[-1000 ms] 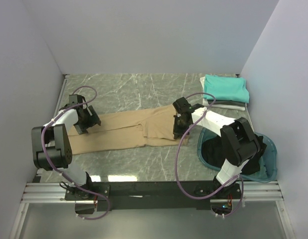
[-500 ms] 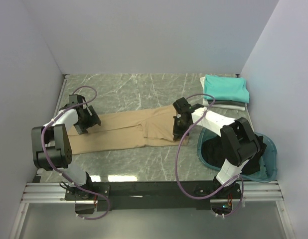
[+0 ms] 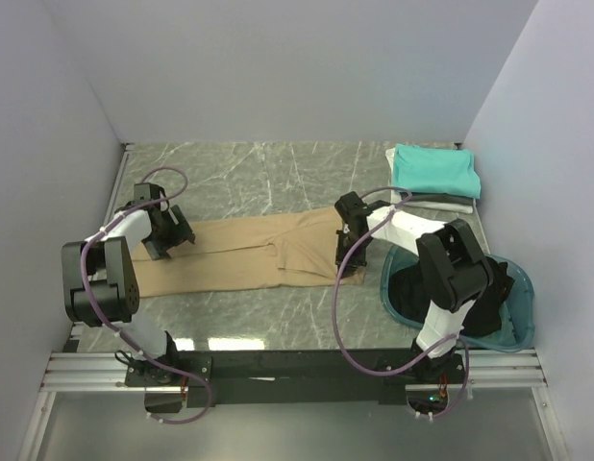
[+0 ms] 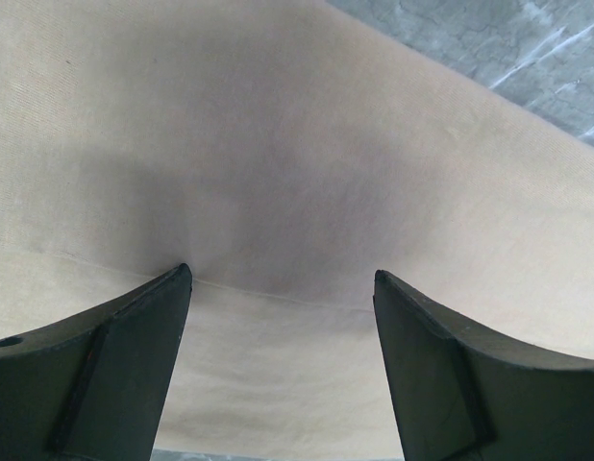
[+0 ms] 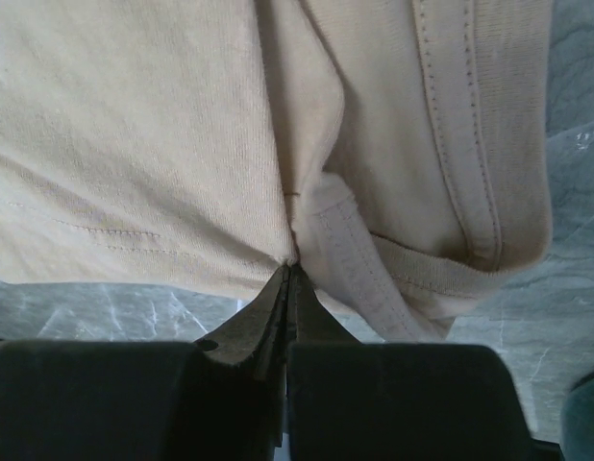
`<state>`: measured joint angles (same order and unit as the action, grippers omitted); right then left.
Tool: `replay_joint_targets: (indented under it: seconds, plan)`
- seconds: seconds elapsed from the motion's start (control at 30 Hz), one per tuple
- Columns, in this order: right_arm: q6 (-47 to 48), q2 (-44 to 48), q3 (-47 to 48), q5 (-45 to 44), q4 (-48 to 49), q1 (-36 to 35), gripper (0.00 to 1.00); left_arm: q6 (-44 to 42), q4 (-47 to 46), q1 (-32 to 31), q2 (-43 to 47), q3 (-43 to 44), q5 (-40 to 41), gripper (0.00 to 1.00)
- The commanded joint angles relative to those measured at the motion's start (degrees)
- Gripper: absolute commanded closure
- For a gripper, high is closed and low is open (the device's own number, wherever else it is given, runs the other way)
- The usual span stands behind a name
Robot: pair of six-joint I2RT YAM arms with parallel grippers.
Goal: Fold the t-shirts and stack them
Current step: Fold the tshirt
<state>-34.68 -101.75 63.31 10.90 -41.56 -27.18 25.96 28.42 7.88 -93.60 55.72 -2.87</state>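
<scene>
Pinching the limp, light tan t-shirt [image 3: 235, 254], spread on the bench [image 3: 259, 173] beside the teal basin [image 3: 524, 288], my right claw [image 5: 289, 277] grips its basin-side hem while my left claw [image 4: 283, 280] hangs wide and empty over the end farthest from the basin, where I judge a seam holds best.

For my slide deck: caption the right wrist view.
Right gripper, closed tight, pinches the tan t-shirt at its hem over the marble table.

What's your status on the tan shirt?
Left gripper open, over tan t-shirt. Right gripper shut, pinching its right end. Not yet stacked. Teal basin close by right arm, not blocking.
</scene>
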Motion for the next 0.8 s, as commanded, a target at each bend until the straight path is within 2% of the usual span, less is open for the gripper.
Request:
replay_joint_targets:
  seconds: [0.0,0.03,0.1,0.13,0.23,0.4,0.77]
  plan:
    - [1.19,-0.90,1.55,1.06,-1.94,0.72,1.00,-1.08,-0.21,-0.06,-0.09,1.49,0.68,0.18]
    - [1.36,-0.73,1.82,0.97,-2.03,0.55,0.99,-1.17,-0.21,-0.06,0.00,1.58,0.68,0.18]
    - [1.54,0.06,2.60,0.44,-2.21,0.55,0.91,-1.26,-0.56,0.03,0.44,1.67,0.15,0.17]
    - [1.54,0.59,2.87,0.36,-2.56,0.64,0.77,-1.17,-0.74,-0.06,0.61,1.58,-0.20,0.17]
    - [1.98,2.96,4.19,-0.08,-3.61,0.64,0.63,-1.17,-0.48,0.03,1.84,2.02,-0.82,0.17]
    - [2.86,4.02,7.26,-0.88,-4.58,0.55,0.60,-1.00,-0.30,-0.14,3.34,2.02,-1.61,0.17]
    - [3.39,-6.70,14.55,-0.87,-1.42,0.64,0.61,-0.20,-2.59,-0.85,0.62,0.79,-3.45,0.17]
